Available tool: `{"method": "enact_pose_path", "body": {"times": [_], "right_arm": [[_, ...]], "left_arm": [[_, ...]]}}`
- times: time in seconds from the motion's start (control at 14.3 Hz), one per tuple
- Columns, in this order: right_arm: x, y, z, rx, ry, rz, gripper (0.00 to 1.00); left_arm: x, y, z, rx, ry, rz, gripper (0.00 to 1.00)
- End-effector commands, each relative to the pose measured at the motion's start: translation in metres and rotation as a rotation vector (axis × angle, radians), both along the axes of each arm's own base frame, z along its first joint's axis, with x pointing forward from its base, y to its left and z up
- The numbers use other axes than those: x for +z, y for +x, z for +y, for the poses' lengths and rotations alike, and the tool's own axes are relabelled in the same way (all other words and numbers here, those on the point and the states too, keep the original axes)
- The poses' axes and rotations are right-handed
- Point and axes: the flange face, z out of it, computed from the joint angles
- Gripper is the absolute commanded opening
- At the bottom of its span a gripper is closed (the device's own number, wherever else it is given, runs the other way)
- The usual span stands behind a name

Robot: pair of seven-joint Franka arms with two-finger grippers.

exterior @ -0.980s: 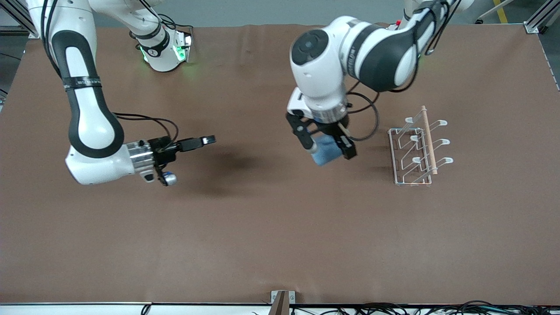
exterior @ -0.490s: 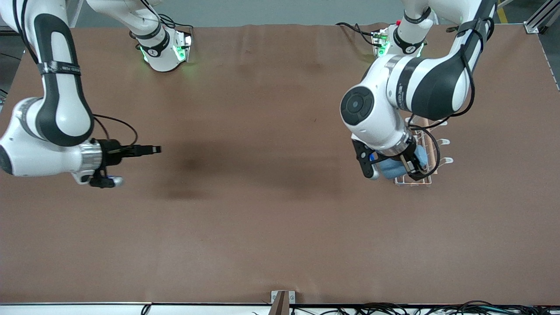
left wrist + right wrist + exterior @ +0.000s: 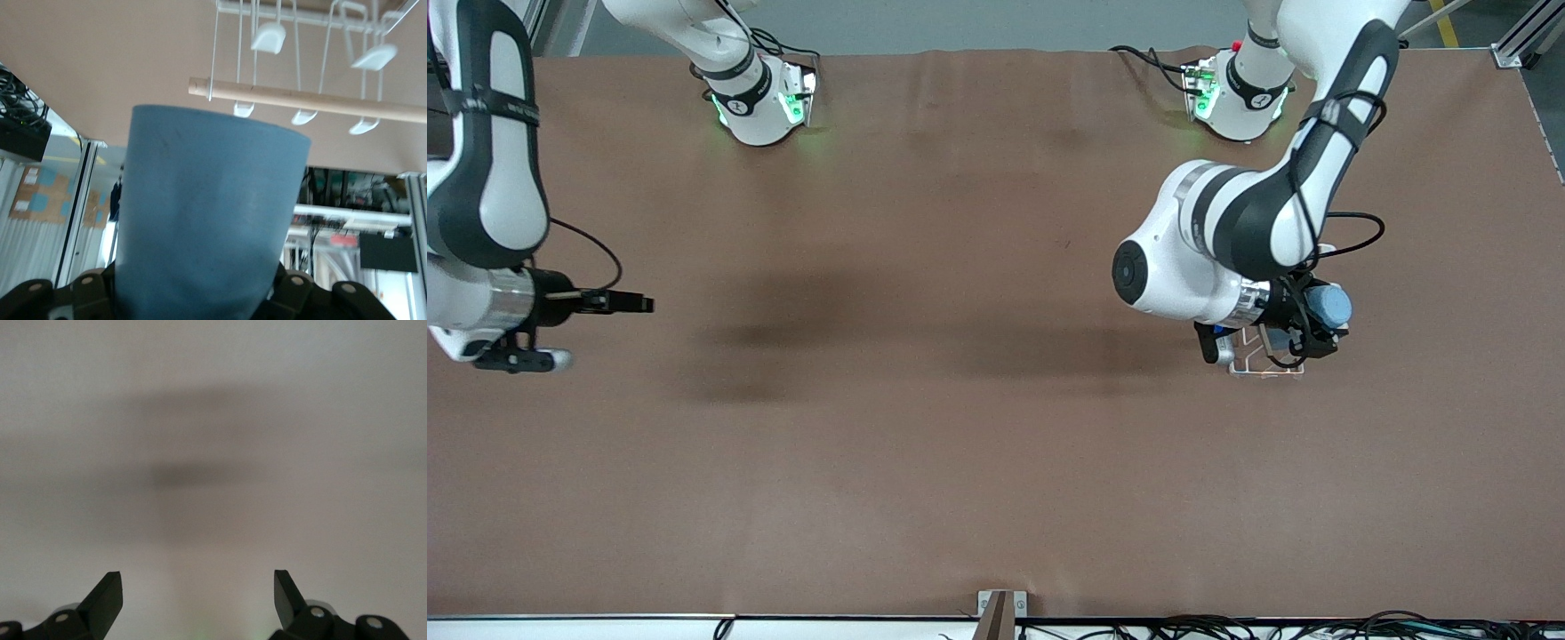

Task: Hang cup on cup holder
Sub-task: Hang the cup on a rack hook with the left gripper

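The light-blue cup is held in my left gripper, lying sideways in the air over the cup holder. The arm covers most of that white wire rack; only its corner nearest the front camera shows. In the left wrist view the cup fills the middle, with the rack's wooden rod and several looped prongs past its rim. My right gripper is open and empty, high over bare table at the right arm's end; its fingertips stand wide apart.
The brown table mat is bare around the rack. Both arm bases stand along the table edge farthest from the front camera. Cables lie along the edge nearest that camera.
My left arm has carried the cup from over the table's middle to over the rack and turned it sideways. My right arm has drawn back toward its own end of the table.
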Motion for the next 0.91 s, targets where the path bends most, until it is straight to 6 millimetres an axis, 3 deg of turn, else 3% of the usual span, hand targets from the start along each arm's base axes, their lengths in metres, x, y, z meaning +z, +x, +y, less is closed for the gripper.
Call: {"method": "enact_pose_path", "body": {"times": [0.0, 0.14, 0.42, 0.7, 0.84], "right_arm": [[0.074, 0.008, -0.008, 0.015, -0.060, -0.061, 1.00], [0.120, 0.007, -0.011, 0.011, -0.070, -0.096, 1.00], [0.153, 0.006, -0.008, 0.020, -0.075, -0.142, 1.00], [0.187, -0.010, -0.009, 0.015, -0.079, -0.157, 1.00], [0.207, -0.021, -0.012, 0.014, -0.096, -0.200, 1.00]], "left_arm": [[-0.025, -0.007, -0.005, -0.017, 0.098, -0.006, 0.37], [-0.048, -0.015, -0.009, -0.012, 0.178, -0.014, 0.37], [-0.064, -0.022, -0.004, -0.010, 0.227, -0.056, 0.39], [-0.103, -0.026, -0.006, 0.011, 0.245, -0.100, 0.39], [-0.111, -0.029, -0.009, 0.014, 0.249, -0.121, 0.39]]}}
